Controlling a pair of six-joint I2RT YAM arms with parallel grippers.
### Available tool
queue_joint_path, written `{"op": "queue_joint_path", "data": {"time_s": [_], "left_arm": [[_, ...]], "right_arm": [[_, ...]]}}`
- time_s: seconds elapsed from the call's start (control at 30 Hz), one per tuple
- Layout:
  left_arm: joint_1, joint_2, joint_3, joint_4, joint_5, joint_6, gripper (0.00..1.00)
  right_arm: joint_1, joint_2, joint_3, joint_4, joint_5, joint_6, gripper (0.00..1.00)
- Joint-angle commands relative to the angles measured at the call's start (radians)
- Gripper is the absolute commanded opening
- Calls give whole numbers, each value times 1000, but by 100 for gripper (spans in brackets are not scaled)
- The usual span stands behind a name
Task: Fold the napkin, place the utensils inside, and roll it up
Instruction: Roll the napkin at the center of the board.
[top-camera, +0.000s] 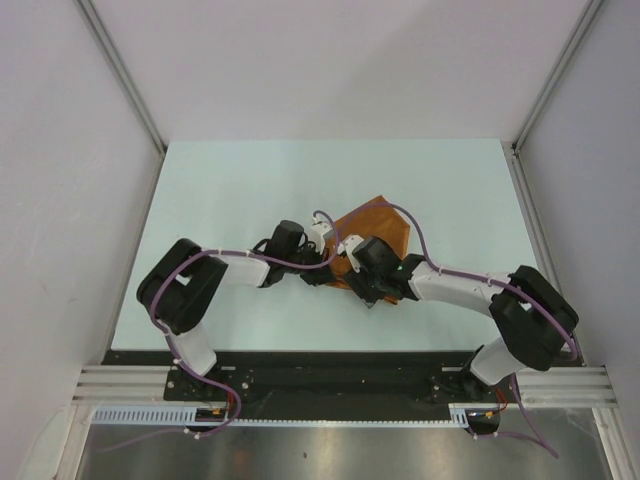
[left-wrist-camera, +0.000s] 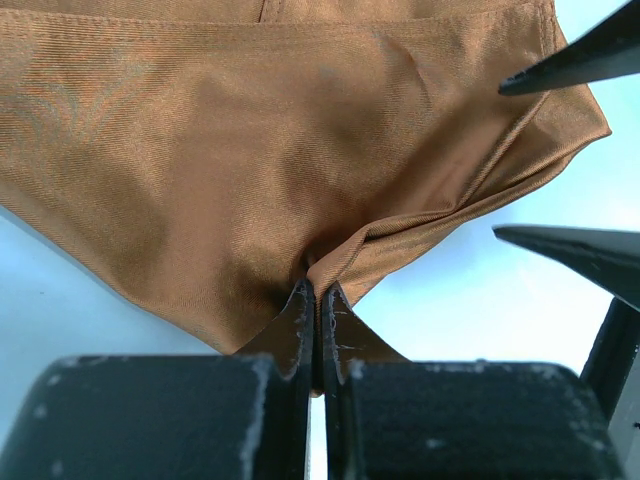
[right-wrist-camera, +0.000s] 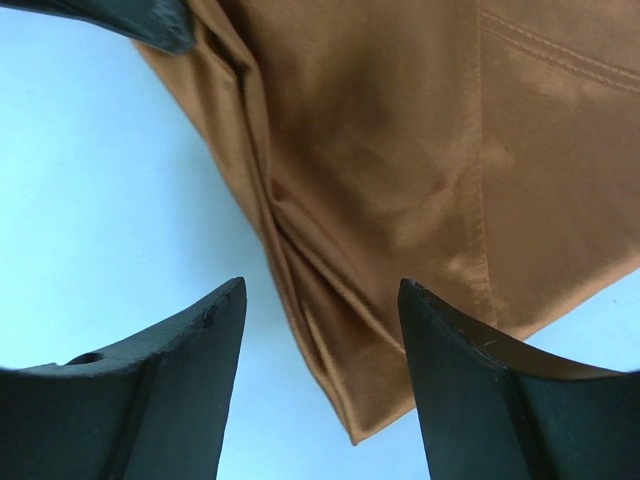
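Observation:
The rust-orange napkin (top-camera: 382, 225) lies bunched on the pale table (top-camera: 240, 190), partly under both wrists. My left gripper (left-wrist-camera: 318, 292) is shut on a pinched fold at the napkin's near edge (left-wrist-camera: 250, 150). From that pinch the cloth pulls into creases. My right gripper (right-wrist-camera: 320, 290) stands open, its fingers on either side of a pointed, folded corner of the napkin (right-wrist-camera: 400, 150) without touching it. The right gripper's fingers (left-wrist-camera: 575, 255) show at the right of the left wrist view. In the top view the two grippers (top-camera: 325, 265) (top-camera: 350, 268) meet at the napkin's near edge. No utensils are in view.
White walls with metal corner posts (top-camera: 120, 70) enclose the table on three sides. A black rail (top-camera: 330, 372) carrying both arm bases runs along the near edge. Purple cables (top-camera: 420, 235) loop over the arms and across the napkin.

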Motion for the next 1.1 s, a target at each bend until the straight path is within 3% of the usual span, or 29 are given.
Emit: {"op": "queue_joint_path", "data": {"time_s": [0.0, 0.13, 0.17, 0.27, 0.43, 0.47, 0.63, 0.73, 0.83, 1.07], "left_arm": [[8, 22, 14, -45, 3, 4, 0], [8, 16, 15, -44, 4, 3, 0], [9, 14, 15, -44, 3, 4, 0], [8, 10, 21, -44, 13, 0, 0], [14, -15, 32, -13, 44, -31, 1], [15, -28, 37, -7, 47, -34, 5], [38, -77, 55, -8, 38, -58, 37], [61, -134, 43, -7, 6, -71, 51], [83, -192, 18, 7, -20, -75, 59], [101, -236, -55, 56, 1, -77, 66]], "right_arm": [[5, 34, 2, -1, 69, -20, 66], [13, 71, 7, -20, 80, -20, 56], [14, 83, 13, -21, 72, -21, 44], [17, 91, 25, -41, 49, -23, 26], [13, 127, 64, -99, -54, -27, 7], [10, 134, 71, -109, -71, -26, 0], [-50, 172, 123, -166, -242, -32, 0], [-98, 193, 154, -192, -369, -30, 0], [-159, 236, 195, -225, -489, -40, 0], [-253, 388, 349, -354, -669, -70, 0]]}}
